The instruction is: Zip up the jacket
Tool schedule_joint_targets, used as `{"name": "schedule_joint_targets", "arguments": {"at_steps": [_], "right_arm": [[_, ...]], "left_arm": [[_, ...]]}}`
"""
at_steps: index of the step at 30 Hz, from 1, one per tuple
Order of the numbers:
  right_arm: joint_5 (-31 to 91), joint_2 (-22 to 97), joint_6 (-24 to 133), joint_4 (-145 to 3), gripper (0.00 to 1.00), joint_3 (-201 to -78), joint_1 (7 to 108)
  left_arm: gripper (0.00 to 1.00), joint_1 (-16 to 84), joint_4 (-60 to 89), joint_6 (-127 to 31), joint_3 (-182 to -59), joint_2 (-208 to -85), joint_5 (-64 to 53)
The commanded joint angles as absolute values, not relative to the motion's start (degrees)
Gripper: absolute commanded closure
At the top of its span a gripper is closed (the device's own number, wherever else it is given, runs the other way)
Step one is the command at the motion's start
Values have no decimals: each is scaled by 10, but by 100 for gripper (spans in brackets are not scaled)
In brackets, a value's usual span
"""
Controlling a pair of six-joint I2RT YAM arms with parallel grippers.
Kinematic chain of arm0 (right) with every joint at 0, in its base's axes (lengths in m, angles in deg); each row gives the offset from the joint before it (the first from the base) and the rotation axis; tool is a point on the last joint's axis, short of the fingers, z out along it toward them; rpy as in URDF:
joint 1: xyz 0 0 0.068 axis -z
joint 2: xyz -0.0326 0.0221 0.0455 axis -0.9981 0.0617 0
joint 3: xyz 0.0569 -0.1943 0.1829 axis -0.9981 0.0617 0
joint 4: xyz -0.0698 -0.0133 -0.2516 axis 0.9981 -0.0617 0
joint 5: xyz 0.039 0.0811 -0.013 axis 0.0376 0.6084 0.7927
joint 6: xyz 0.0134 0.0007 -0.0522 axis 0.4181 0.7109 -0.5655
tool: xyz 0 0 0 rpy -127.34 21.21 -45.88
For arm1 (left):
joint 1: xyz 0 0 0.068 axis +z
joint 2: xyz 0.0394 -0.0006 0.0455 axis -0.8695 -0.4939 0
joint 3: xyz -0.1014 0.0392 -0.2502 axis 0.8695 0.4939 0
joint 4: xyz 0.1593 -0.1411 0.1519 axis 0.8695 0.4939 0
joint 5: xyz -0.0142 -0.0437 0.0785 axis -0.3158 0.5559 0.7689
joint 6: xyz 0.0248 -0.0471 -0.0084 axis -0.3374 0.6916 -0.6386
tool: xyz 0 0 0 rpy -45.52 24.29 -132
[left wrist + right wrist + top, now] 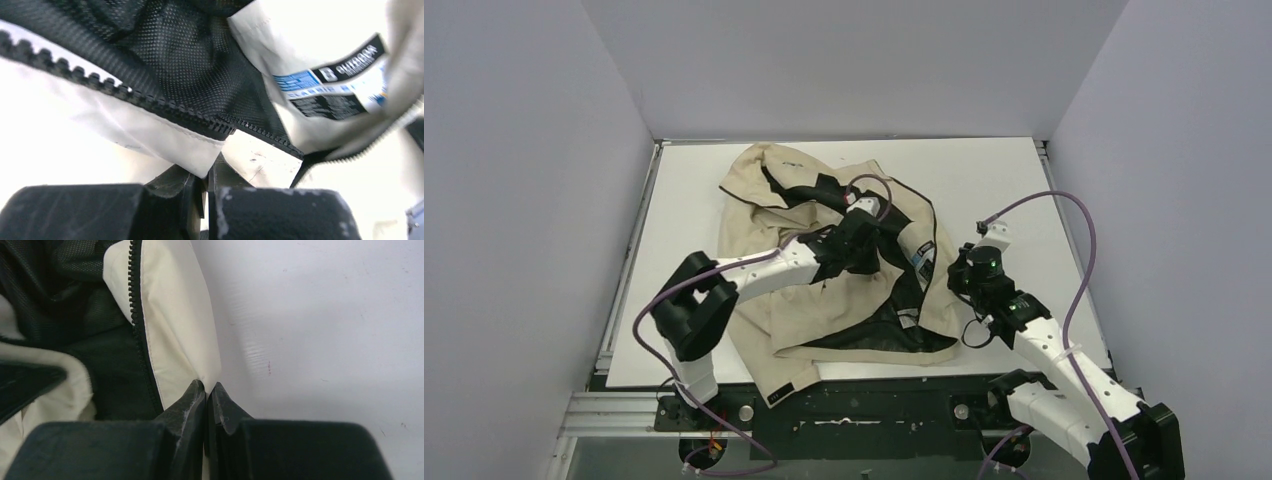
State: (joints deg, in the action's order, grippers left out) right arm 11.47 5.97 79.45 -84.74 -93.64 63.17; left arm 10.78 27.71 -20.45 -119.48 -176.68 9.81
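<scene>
The beige jacket (824, 300) lies crumpled and open on the white table, black lining up. My left gripper (861, 238) is over its middle, shut on a beige front-edge corner (200, 155) below the dark zipper teeth (150, 102). My right gripper (961, 280) is at the jacket's right edge, shut on the corner of the other beige panel (200, 365), with its zipper (140, 330) running up beside it. Black mesh lining (200, 60) and a sewn label (345, 80) show in the left wrist view.
The white table (1004, 190) is walled by grey panels on the left, back and right. A jacket sleeve hangs over the near table edge (784, 385). Purple cables loop from both arms.
</scene>
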Motion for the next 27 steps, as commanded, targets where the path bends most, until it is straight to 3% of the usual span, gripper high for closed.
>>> {"name": "schedule_joint_targets", "arguments": {"at_steps": [1, 14, 27], "right_arm": [[86, 88, 779, -806, 100, -979, 638], [65, 196, 776, -766, 100, -1055, 696], [58, 226, 783, -760, 100, -1143, 793]], "left_arm": [[100, 139, 300, -230, -1168, -1643, 102], [100, 228, 408, -243, -1042, -1408, 87], [100, 280, 446, -261, -1022, -1334, 77]]}}
